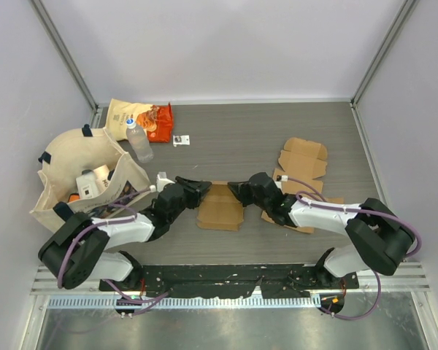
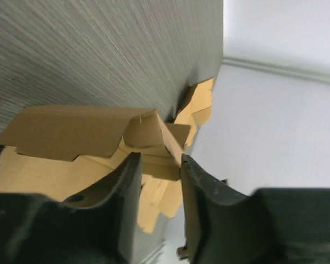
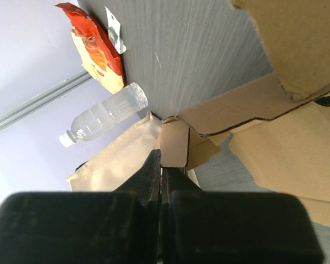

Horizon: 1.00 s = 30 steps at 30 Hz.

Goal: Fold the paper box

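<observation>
Though part-folded, 1 paper box (image 1: 220,206); 1 flat blank (image 1: 303,158), 1 btl (image 1: 139,141)

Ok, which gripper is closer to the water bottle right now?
Left. The left gripper is at the left edge of the paper box, the side toward the water bottle; the right gripper is at the box's right edge, farther off.

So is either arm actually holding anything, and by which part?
The right gripper pinches the brown cardboard box by a small side flap. The left gripper is open around another flap, gripping nothing.
</observation>
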Each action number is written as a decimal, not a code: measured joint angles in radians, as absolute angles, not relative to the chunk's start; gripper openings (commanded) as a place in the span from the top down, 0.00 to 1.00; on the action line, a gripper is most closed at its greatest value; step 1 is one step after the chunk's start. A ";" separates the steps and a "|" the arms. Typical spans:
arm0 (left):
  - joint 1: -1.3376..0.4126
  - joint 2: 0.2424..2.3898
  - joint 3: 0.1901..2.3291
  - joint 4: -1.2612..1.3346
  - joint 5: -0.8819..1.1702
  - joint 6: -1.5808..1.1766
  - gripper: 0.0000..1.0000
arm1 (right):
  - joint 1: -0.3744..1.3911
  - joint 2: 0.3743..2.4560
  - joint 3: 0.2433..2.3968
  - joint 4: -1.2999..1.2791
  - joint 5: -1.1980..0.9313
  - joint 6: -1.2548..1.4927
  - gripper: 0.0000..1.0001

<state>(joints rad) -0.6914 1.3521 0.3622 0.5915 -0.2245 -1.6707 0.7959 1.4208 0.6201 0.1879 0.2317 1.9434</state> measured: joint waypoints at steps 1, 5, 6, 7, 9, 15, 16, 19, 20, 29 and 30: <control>-0.693 1.334 0.362 0.572 -0.222 -1.647 0.54 | 0.796 1.420 0.616 0.206 0.236 1.934 0.99; -0.698 1.202 0.362 0.453 -0.213 -1.510 0.47 | 0.790 1.409 0.547 0.303 0.260 1.881 0.99; -0.698 1.154 0.362 0.419 -0.211 -1.472 0.48 | 0.789 1.399 0.523 0.323 0.266 1.867 0.99; -0.698 1.111 0.362 0.390 -0.208 -1.438 0.48 | 0.787 1.390 0.502 0.340 0.272 1.853 0.99; -0.698 0.994 0.363 0.311 -0.205 -1.339 0.50 | 0.782 1.369 0.464 0.380 0.281 1.824 0.99; -0.697 0.832 0.378 0.102 -0.217 -1.095 0.51 | 0.769 1.364 0.375 0.530 0.285 1.763 0.99; -0.697 0.839 0.384 0.072 -0.216 -1.057 0.50 | 0.768 1.368 0.366 0.556 0.283 1.755 0.99; -0.696 0.914 0.434 -0.013 -0.209 -0.942 0.50 | 0.767 1.380 0.350 0.616 0.277 1.725 0.99; -0.695 0.948 0.457 -0.029 -0.208 -0.905 0.50 | 0.765 1.381 0.346 0.631 0.274 1.713 0.99; -0.695 1.111 0.513 -0.022 -0.202 -0.701 0.45 | 0.764 1.389 0.310 0.733 0.260 1.646 0.99; -0.695 1.123 0.515 -0.015 -0.201 -0.693 0.48 | 0.764 1.394 0.310 0.741 0.259 1.644 0.99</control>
